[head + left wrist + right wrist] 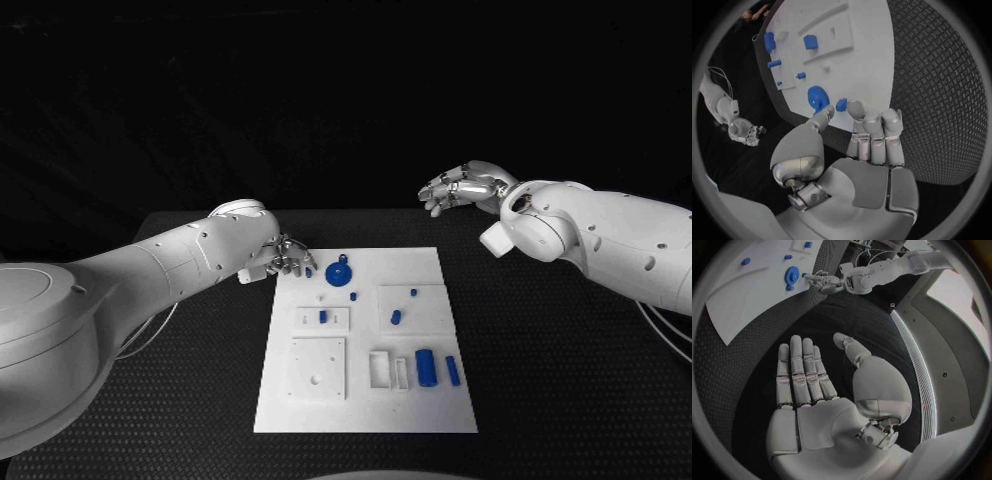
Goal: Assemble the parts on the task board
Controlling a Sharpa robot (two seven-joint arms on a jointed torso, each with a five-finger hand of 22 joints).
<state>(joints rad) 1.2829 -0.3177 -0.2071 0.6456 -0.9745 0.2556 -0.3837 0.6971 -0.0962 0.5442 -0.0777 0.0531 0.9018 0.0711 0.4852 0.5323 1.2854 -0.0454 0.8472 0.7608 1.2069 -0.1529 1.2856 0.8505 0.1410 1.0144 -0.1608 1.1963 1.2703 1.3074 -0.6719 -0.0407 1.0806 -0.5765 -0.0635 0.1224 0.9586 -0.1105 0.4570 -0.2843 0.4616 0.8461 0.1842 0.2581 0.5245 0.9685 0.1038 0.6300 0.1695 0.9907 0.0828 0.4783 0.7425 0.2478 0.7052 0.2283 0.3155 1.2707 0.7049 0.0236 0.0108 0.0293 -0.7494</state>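
The board (366, 400) lies mid-worktop. Left hand (284, 258) sits at the board's far left corner, fingers part open around a small blue peg (841, 104) beside the gear (339, 273). Right hand (464, 187) hovers beyond the far edge, fingers apart, holding nothing. Judged: the peg is light, rigid and slick plastic; pinch it across its sides, gently.
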